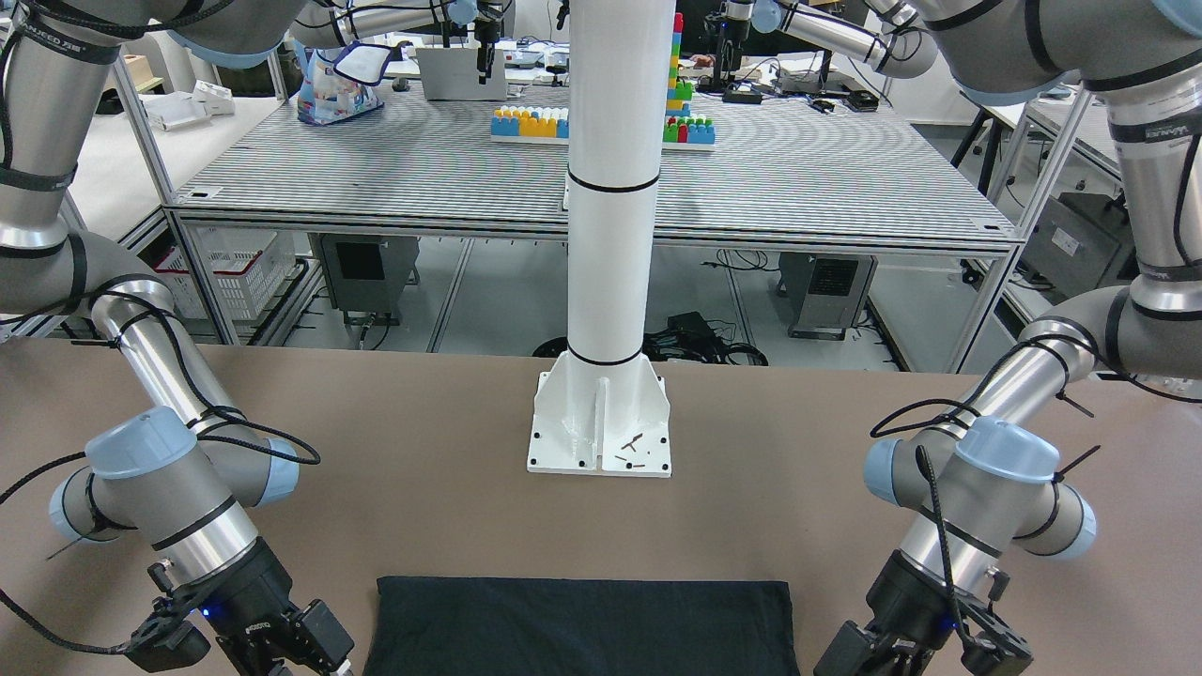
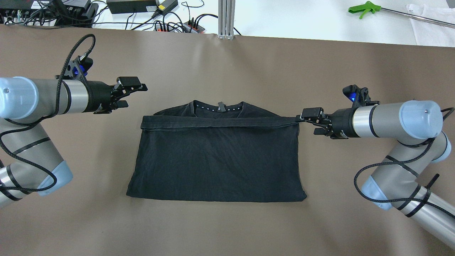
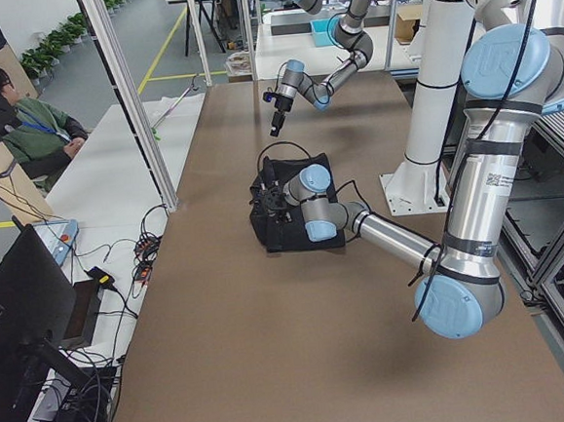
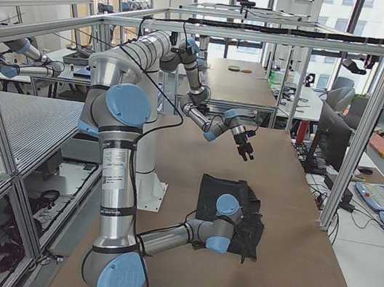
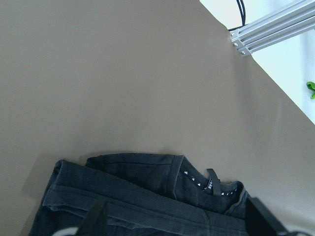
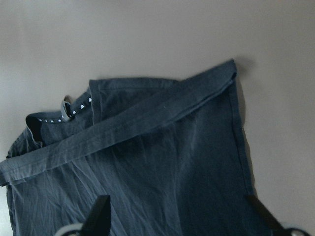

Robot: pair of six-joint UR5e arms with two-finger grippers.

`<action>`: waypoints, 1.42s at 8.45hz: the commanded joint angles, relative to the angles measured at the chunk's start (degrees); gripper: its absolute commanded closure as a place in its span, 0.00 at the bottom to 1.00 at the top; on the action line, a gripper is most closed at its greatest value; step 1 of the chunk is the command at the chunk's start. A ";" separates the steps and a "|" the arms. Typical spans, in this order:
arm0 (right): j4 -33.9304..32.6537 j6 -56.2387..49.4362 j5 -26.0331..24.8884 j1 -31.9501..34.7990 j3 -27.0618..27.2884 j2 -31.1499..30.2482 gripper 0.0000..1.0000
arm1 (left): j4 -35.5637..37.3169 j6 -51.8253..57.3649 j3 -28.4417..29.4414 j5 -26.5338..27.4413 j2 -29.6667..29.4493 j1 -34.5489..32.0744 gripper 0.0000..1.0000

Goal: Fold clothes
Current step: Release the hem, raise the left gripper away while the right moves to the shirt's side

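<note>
The clothes are one black T-shirt (image 2: 217, 160) lying flat mid-table, its bottom hem folded up to a band just below the collar (image 2: 220, 106). It also shows in the front view (image 1: 582, 629). My left gripper (image 2: 134, 95) is open and hangs above the table just off the shirt's upper left corner, holding nothing. My right gripper (image 2: 308, 124) is open at the upper right corner, level with the hem band. In the right wrist view its fingers (image 6: 98, 216) stand wide apart over the fabric (image 6: 162, 162) with nothing gripped. The left wrist view shows the collar end (image 5: 147, 191).
The white pillar's base (image 1: 601, 422) stands on the robot's side of the brown table. Beyond the far edge are cables and power strips (image 2: 170, 25), an aluminium post (image 2: 226, 17) and a green-handled tool (image 2: 364, 8). A person (image 3: 32, 133) sits off that side.
</note>
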 commanded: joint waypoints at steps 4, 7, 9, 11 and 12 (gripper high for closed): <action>-3.61 7.07 4.96 -7.13 4.54 -6.25 0.06 | 9.84 0.68 -7.29 0.17 -0.35 -0.63 0.00; -3.61 6.99 2.95 -13.01 3.66 -6.60 0.06 | 9.84 0.85 -7.29 1.92 -0.17 -0.63 0.00; -3.52 6.46 2.86 -14.16 3.58 -7.92 0.06 | 9.84 1.11 -7.29 2.02 0.00 -0.63 0.00; -3.26 6.28 2.68 -14.34 1.65 -8.01 0.06 | 9.84 1.29 -7.29 2.02 0.09 -0.63 0.00; -2.99 6.28 2.51 -14.43 1.03 -7.84 0.06 | 9.84 1.29 -7.29 2.10 0.09 -0.54 0.00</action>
